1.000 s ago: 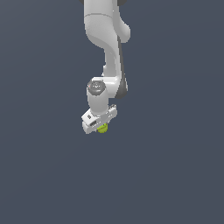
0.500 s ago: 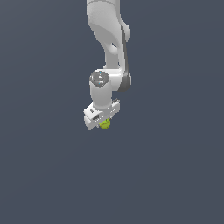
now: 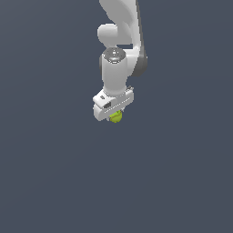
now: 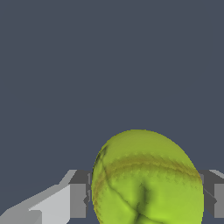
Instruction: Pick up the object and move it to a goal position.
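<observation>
A small yellow-green ball (image 3: 116,117) with thin darker seam lines sits under the white gripper (image 3: 114,114) in the exterior view, mostly hidden by the gripper's body. In the wrist view the ball (image 4: 146,179) fills the space between the two dark fingers (image 4: 81,199), which press on both of its sides. The gripper is shut on the ball and holds it above the flat grey surface (image 3: 54,182).
The white arm (image 3: 119,41) reaches down from the top of the exterior view. Only the plain dark grey surface shows around it. No goal marker shows in either view.
The arm has moved up and a little toward the exterior view's right, carrying the ball with it. The grip on the ball is unchanged.
</observation>
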